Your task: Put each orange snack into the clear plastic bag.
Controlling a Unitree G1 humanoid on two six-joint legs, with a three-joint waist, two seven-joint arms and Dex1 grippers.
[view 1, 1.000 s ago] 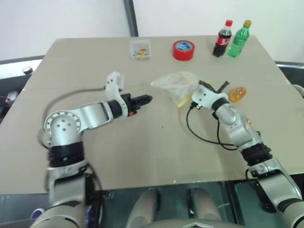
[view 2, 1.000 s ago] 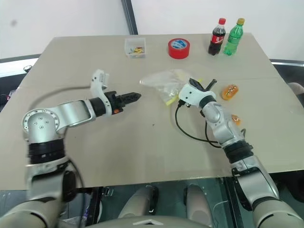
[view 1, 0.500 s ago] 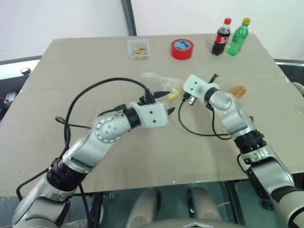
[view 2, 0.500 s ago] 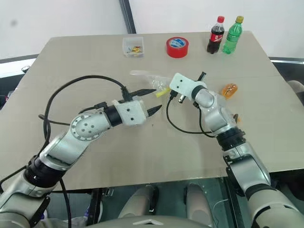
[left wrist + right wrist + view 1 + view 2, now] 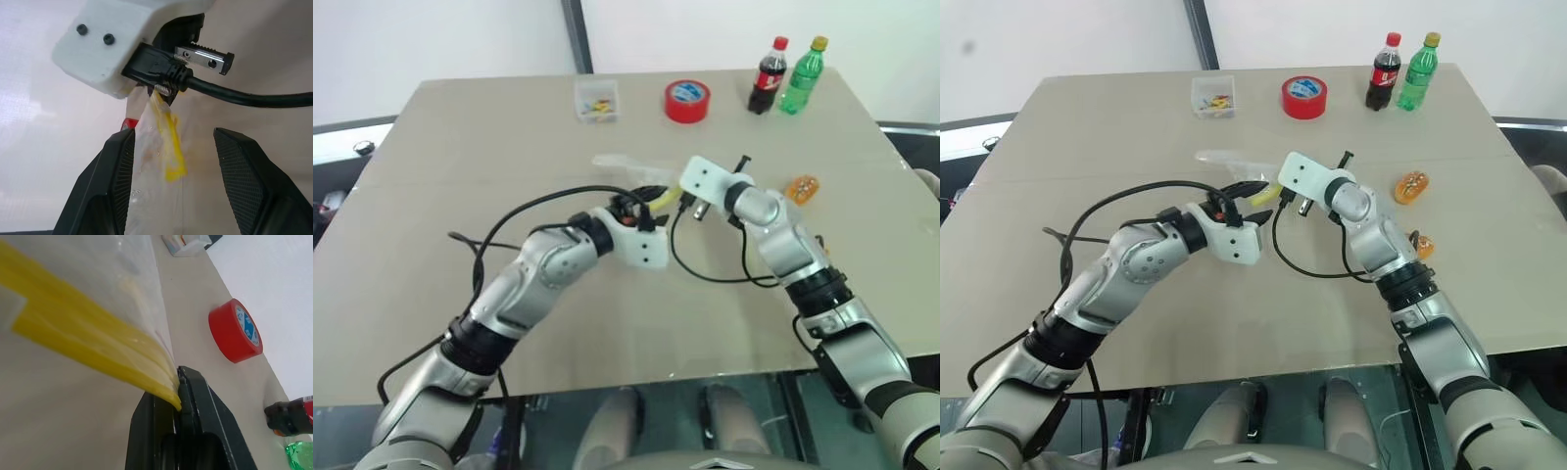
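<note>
We see a beige table (image 5: 509,127), a clear plastic bag (image 5: 146,161) with a yellow seal strip (image 5: 88,350), two orange snacks (image 5: 1411,186) with pale speckles, a red tape roll (image 5: 687,101) with a blue-and-white centre, a dark red-capped bottle (image 5: 769,78) and a green yellow-capped bottle (image 5: 802,78)

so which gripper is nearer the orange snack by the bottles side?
Right. The right gripper, shut on the clear plastic bag's yellow strip, sits mid-table with the orange snack off to its right. The left gripper, open around the bag, is farther left.
</note>
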